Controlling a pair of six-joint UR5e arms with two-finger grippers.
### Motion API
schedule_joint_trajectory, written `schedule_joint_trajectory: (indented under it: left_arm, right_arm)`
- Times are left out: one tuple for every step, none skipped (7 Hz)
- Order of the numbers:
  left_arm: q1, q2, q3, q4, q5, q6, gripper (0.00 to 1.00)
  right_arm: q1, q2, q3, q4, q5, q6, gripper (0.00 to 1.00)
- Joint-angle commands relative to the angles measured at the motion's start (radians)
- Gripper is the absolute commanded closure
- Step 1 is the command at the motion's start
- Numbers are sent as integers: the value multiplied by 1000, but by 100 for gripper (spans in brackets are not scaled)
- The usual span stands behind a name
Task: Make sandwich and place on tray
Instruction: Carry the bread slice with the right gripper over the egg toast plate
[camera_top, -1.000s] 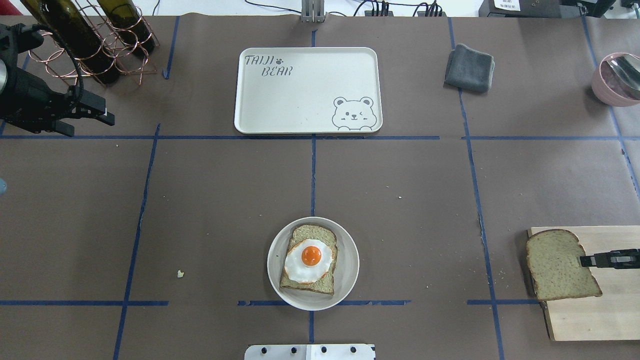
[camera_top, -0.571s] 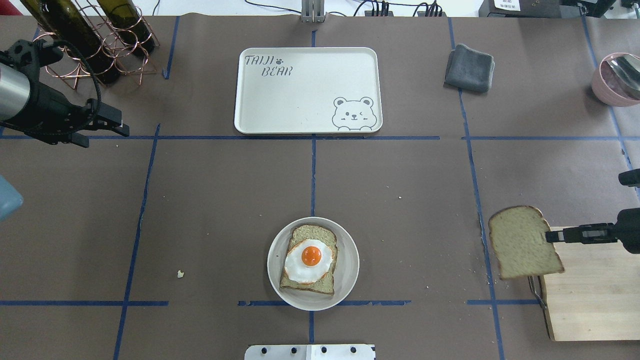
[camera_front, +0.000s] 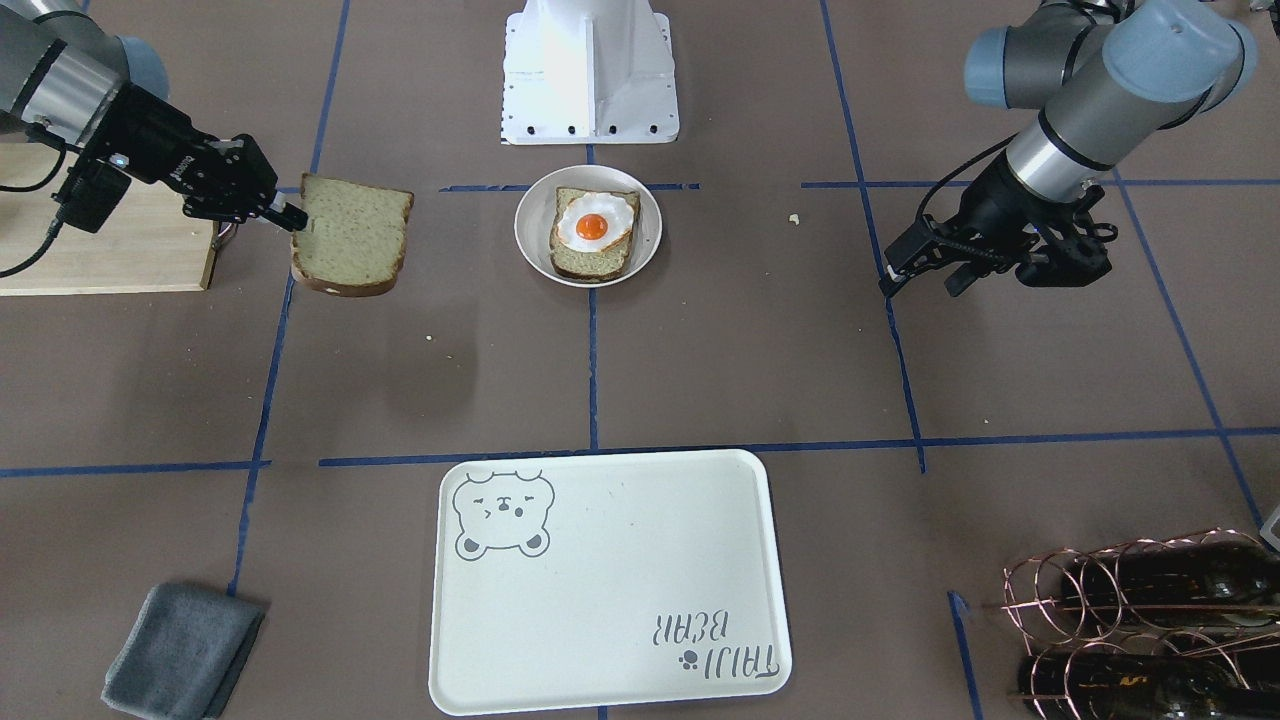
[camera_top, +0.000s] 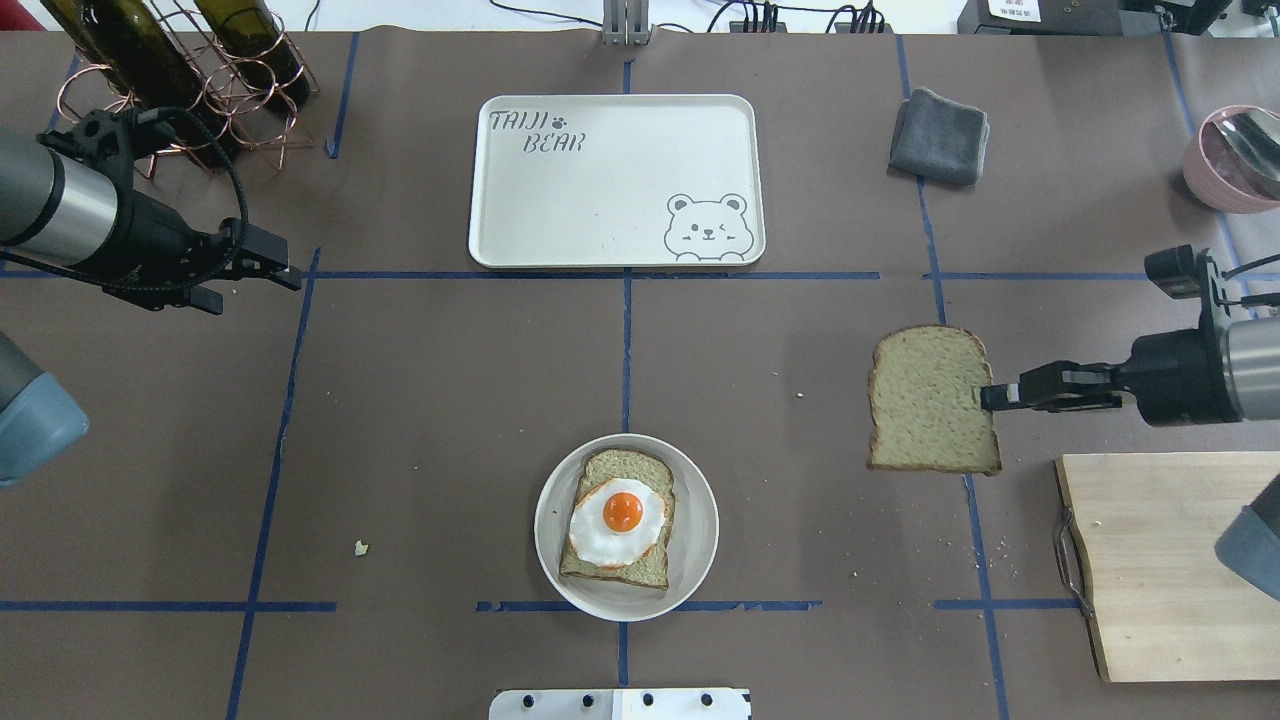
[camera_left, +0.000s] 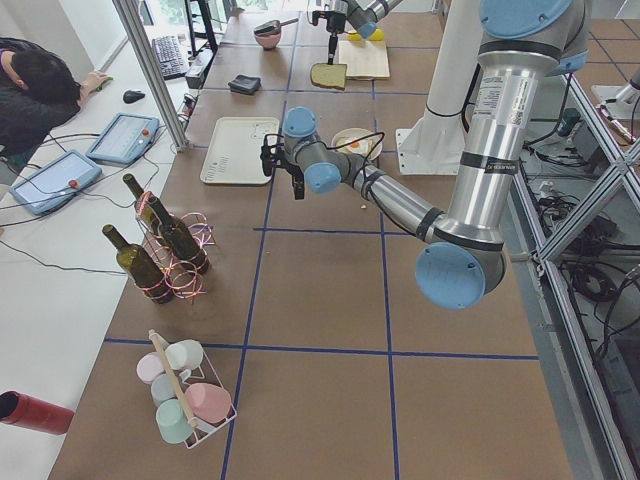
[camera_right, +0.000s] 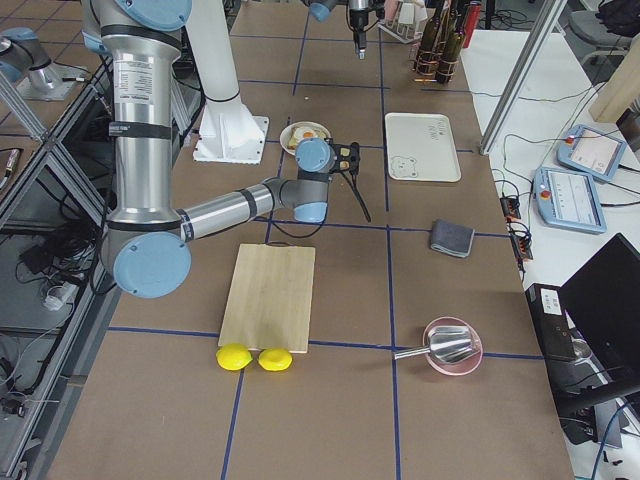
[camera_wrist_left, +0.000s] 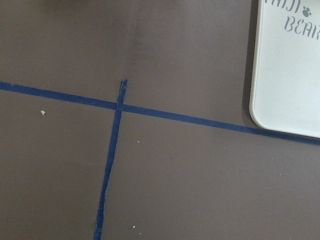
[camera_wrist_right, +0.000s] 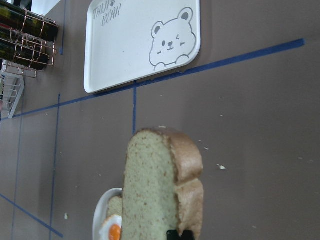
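My right gripper (camera_top: 990, 397) is shut on the edge of a tan bread slice (camera_top: 932, 400) and holds it in the air, left of the wooden board. The slice also shows in the front view (camera_front: 350, 235) and in the right wrist view (camera_wrist_right: 160, 185). A second bread slice (camera_top: 655, 570) lies on a round white plate (camera_top: 700, 500) with a fried egg (camera_top: 620, 518) on top. The cream bear tray (camera_top: 610, 180) lies at the far middle with nothing on it. My left gripper (camera_top: 262, 290) is open and holds nothing, above the table left of the tray.
A pale wooden board (camera_top: 1170, 560) with a metal handle lies at the near right. A grey cloth (camera_top: 940, 135) lies right of the tray. A wire rack with wine bottles (camera_top: 180, 80) stands far left. A pink bowl (camera_top: 1235, 160) sits far right. Two lemons (camera_right: 255, 358) lie beside the board.
My right gripper has lifted the bread slice off the board and carried it left and farther out over the table. My left arm has moved right, toward the tray.
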Motion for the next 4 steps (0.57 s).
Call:
schedule_joint_trajectory:
  left_arm:
    - [11, -21, 11, -1, 1, -20, 0]
    - [11, -21, 10, -1, 1, -26, 0]
    - [11, -21, 11, -1, 1, -26, 0]
    - [11, -23, 11, -1, 1, -26, 0]
  right_arm:
    - [-143, 168, -15, -103, -138, 46, 100]
    - [-265, 197, -15, -123, -284, 60, 100]
    - [-390, 207, -18, -127, -423, 60, 100]
    - [-481, 215, -30, -154, -512, 58, 100]
